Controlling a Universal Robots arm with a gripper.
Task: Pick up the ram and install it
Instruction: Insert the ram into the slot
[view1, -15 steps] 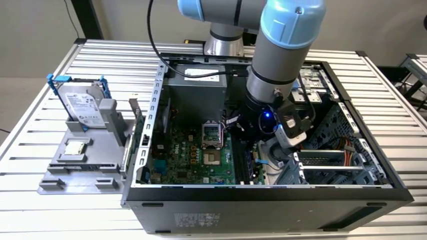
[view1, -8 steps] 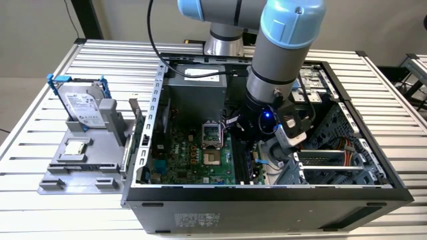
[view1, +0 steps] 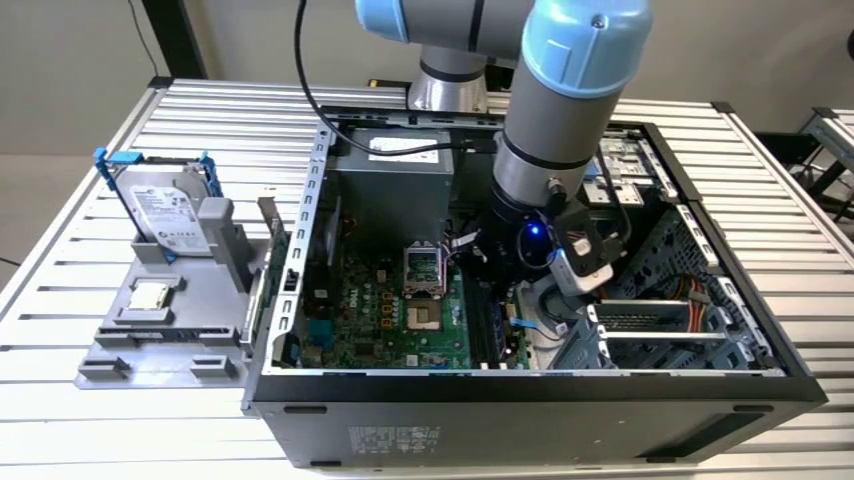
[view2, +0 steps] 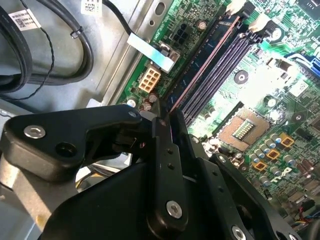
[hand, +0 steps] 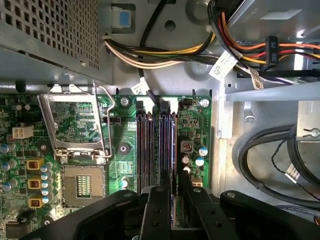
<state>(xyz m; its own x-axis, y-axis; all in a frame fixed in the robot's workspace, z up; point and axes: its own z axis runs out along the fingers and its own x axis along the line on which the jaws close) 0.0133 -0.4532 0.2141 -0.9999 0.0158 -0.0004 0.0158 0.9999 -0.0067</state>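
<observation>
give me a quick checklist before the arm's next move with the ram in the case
1. The ram lined up with the memory slots: ok, its edge runs along them.
2. Ram pressed fully home: cannot tell.
3. Gripper placed around the middle of the ram: ok.
4. Cables lying off the slots: ok.
5. White end latches closed: cannot tell.

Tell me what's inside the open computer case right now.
Inside the computer case: the green motherboard with its open processor socket, the memory slots, bundled cables, and the claw lowered over the slots. The arm covers the slots' far end.
</observation>
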